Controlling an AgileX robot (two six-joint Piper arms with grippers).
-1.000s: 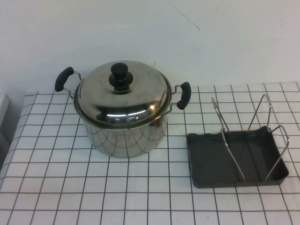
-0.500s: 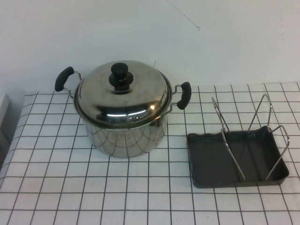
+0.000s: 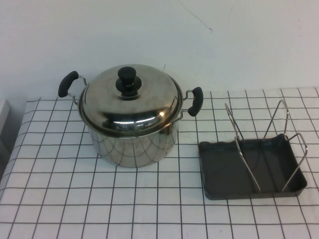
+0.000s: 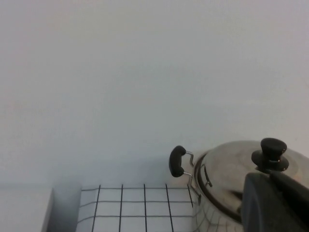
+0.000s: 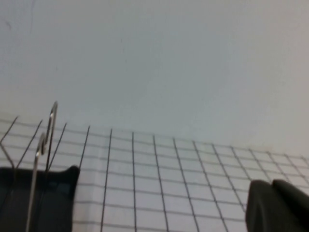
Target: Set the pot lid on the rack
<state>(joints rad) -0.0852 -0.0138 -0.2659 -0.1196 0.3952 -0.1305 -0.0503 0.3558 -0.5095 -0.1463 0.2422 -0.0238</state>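
The pot lid (image 3: 130, 101) sat on the pot (image 3: 132, 142), covering it, the rack (image 3: 254, 159) waiting at its four o'clock. Left gripper (image 4: 277, 205) and right gripper (image 5: 280, 208) were closed, empty, moving above the worktop (image 3: 75, 199).

Plain white wall (image 3: 149, 35) behind a black-gridded white tablecloth (image 3: 99, 199).

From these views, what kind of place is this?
Probably a staged kitchen-style test table rather than a real kitchen: a steel pot with its pot lid on, a wire rack beside it, a checked tablecloth, and a bare white wall.
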